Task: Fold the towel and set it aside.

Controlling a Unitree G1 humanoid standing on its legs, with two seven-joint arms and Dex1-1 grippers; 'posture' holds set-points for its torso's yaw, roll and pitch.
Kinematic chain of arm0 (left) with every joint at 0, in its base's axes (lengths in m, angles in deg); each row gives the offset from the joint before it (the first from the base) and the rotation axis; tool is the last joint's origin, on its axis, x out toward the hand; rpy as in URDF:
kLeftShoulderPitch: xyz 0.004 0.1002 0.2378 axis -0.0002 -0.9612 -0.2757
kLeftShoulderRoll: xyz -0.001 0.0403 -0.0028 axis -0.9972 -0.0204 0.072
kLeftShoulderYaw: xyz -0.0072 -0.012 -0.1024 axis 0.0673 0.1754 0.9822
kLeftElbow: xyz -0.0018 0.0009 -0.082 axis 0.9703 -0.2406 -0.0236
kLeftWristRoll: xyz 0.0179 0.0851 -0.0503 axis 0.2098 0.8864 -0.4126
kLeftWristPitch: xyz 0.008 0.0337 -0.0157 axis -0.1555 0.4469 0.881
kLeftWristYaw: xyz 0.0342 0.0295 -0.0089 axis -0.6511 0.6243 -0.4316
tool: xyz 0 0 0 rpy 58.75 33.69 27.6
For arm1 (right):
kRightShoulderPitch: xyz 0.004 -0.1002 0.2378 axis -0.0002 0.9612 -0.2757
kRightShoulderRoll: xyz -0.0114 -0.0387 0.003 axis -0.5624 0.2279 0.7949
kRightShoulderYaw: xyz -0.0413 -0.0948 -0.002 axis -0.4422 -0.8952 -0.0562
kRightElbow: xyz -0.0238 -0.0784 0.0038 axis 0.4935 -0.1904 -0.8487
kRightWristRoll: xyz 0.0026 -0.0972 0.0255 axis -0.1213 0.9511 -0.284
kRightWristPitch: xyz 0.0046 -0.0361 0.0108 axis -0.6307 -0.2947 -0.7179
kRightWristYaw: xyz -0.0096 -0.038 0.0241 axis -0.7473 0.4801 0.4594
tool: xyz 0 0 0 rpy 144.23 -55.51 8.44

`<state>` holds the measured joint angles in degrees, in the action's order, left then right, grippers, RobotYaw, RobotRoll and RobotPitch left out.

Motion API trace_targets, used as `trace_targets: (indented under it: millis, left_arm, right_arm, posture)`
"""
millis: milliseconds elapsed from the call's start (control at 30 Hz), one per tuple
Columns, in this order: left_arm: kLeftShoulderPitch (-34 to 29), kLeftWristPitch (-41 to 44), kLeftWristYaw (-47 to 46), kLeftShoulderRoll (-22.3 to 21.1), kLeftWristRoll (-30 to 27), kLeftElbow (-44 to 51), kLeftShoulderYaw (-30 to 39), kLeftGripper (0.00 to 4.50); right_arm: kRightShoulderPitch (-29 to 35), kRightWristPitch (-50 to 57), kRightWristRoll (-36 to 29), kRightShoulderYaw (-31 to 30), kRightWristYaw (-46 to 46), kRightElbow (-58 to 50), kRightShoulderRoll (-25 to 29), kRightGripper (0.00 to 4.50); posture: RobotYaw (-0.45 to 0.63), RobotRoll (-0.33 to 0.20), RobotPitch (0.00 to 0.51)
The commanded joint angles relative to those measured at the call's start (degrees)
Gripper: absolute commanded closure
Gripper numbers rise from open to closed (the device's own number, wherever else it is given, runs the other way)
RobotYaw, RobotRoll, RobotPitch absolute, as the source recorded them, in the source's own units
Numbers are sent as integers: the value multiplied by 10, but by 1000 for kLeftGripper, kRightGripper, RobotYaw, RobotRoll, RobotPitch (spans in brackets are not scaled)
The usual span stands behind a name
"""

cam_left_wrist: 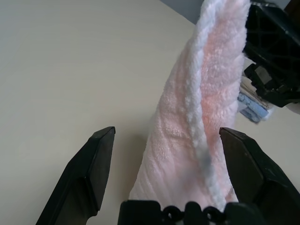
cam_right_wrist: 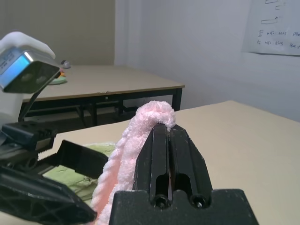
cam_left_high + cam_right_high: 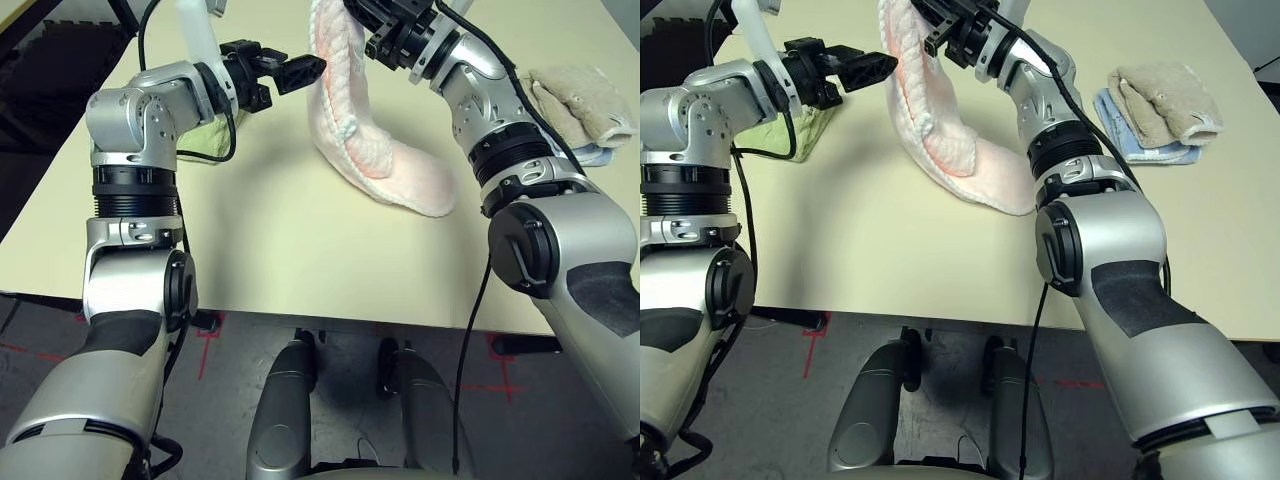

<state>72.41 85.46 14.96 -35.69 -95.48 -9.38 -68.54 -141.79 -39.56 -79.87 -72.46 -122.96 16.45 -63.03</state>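
The pale pink towel (image 3: 372, 135) hangs doubled over from my right gripper (image 3: 378, 22), which is shut on its upper fold high above the table. Its lower end trails onto the tabletop toward the right. In the right wrist view the closed fingers (image 2: 165, 140) pinch the pink fold (image 2: 123, 154). My left gripper (image 3: 306, 71) stands open at the towel's left edge, level with its upper half. In the left wrist view the hanging towel (image 1: 197, 140) with its white stitched edge lies between and just ahead of the two spread fingers (image 1: 96, 159).
A light green folded towel (image 3: 805, 128) lies on the table behind my left forearm. At the far right a beige folded towel (image 3: 1165, 100) rests on a blue one (image 3: 1137, 143). Bare tabletop (image 3: 300, 240) stretches from the pink towel to the near edge.
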Motion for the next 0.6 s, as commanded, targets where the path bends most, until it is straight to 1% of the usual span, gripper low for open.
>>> trace_targets:
  millis: [33,133,200,267,400,500,600]
  left_arm:
    - [-28,-5,-14,22,9,7,-20,0]
    - [-25,-10,-30,43,9,-5,-18,0]
    - [-22,-23,-34,47,20,-18,-27,0]
    - [-23,-34,-34,44,32,-29,-35,0]
    - [-37,-64,-33,33,58,-50,-50,0]
    - [-42,-83,-29,28,69,-69,-56,0]
    - [-51,-119,-14,18,94,-94,-77,0]
  right_arm:
    - [-18,-2,-11,10,0,3,4,4478]
    - [-19,-1,-12,10,-1,3,5,4478]
    - [-22,-1,-15,12,-3,1,8,4478]
    - [-28,-1,-21,17,-4,-1,13,4478]
    - [-59,8,-35,35,2,3,49,4478]
    - [-74,10,-34,40,2,8,69,4478]
    - [-94,11,-32,45,8,13,94,4478]
  posture:
    - [166,0,272]
    - [160,0,271]
    - [160,0,271]
    - [154,0,269]
    - [153,0,268]
    - [149,0,268]
    - [139,0,268]
